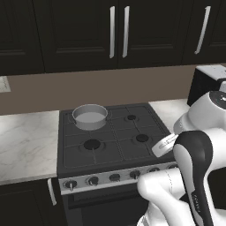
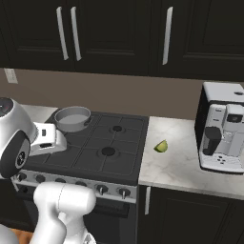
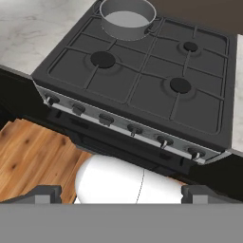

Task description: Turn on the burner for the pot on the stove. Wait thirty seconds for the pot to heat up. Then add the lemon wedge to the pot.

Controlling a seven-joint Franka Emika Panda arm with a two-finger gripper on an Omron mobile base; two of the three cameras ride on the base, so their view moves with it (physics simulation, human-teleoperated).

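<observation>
Hand view shows the gripper (image 3: 121,192) with jaws spread wide and empty, held off in front of the stove (image 3: 142,90), well short of its knob strip (image 3: 123,124). Pot (image 3: 127,18) sits on the rear left burner. Lemon wedge (image 2: 161,146) lies on the worktop (image 2: 186,157) right of the stove. No flame visible; judged: all steps outstanding.

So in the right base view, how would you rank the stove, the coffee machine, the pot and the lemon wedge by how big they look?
Largest to smallest, as they look in that view:
1. stove
2. coffee machine
3. pot
4. lemon wedge
The gaps between them are wide, so nearness to the camera hardly matters.
</observation>
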